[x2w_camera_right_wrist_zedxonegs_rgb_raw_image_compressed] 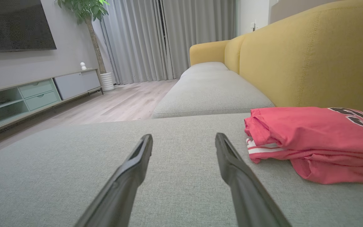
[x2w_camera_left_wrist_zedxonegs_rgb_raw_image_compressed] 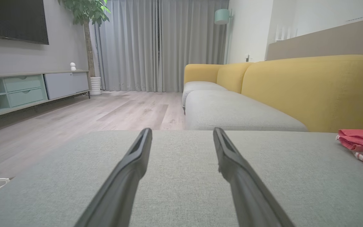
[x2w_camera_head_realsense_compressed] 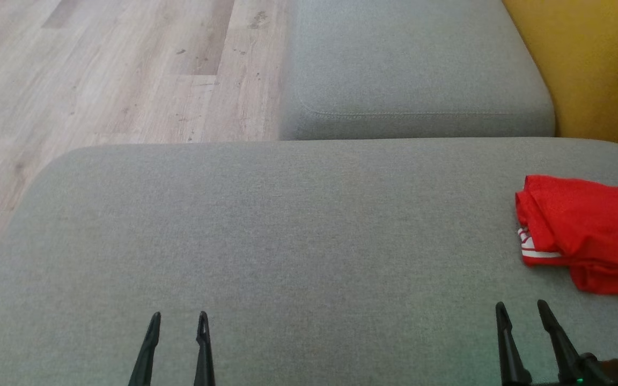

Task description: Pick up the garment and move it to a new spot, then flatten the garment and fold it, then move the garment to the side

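Two pairs of dark fingers spread apart, empty: left gripper (x2w_camera_head_realsense_compressed: 178,317), right gripper (x2w_camera_head_realsense_compressed: 521,305), over grey fabric sofa cushion (x2w_camera_head_realsense_compressed: 287,241). One folded red garment (x2w_camera_head_realsense_compressed: 582,230) on cushion, near right gripper, cut off at frame edge. Black-and-white lettering cropped, unreadable. One yellow fabric backrest (x2w_camera_head_realsense_compressed: 598,64) beyond.

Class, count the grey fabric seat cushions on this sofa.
3. The nearest grey fabric seat cushion holds the folded red garment; the second lies just beyond it; the third is farthest, toward the grey curtains. Others may lie out of frame.
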`<state>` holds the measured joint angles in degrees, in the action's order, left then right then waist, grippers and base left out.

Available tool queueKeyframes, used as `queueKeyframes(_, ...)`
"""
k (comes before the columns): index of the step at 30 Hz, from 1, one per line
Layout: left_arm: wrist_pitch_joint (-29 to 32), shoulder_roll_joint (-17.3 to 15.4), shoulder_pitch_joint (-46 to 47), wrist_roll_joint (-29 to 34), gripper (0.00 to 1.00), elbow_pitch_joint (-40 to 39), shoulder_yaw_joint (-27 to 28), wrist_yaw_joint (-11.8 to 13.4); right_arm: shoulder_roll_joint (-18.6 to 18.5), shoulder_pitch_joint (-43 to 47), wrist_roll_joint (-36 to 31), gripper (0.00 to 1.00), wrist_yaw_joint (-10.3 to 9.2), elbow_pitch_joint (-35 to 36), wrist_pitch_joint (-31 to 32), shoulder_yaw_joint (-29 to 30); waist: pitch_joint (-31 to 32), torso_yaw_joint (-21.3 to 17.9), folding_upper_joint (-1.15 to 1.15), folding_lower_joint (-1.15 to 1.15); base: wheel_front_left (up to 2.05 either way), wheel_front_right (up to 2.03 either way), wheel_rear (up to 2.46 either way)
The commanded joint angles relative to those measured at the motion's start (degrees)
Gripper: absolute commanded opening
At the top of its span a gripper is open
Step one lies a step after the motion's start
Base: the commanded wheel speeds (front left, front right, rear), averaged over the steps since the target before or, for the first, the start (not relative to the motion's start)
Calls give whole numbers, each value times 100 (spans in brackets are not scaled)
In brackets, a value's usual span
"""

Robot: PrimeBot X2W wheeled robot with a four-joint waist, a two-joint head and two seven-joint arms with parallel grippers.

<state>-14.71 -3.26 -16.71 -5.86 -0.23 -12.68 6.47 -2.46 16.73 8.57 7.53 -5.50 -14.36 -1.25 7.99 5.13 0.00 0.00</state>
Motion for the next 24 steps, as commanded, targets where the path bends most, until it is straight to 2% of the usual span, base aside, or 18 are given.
queueKeyframes(1, -29, 36, 254, 91, 100, -175, 211, -45, -43, -244, 34, 100, -4, 197, -63, -116, -2, -19, 0, 0, 0, 0, 0)
queueKeyframes(10, -29, 37, 282, -7, 100, -46, 161, -119, -43, -248, 91, 100, -4, 185, -63, -244, 9, -89, 0, 0, 0, 0, 0)
queueKeyframes(11, 0, -1, 1, 25, 0, 135, -11, -100, 0, 0, 54, 0, 0, -3, 0, -106, 9, -91, 0, 0, 0, 0, 0)
queueKeyframes(15, 4, 2, -68, -8, 0, 470, -24, -98, 1, 65, 84, 0, 0, -342, 25, -125, 5, -96, 0, 1, 0, 0, 0)
queueKeyframes(24, 112, -38, 84, -681, 0, 504, 66, -176, -38, -100, 725, 0, 0, -370, 137, -106, -55, -126, 0, 1, 0, 0, 0)
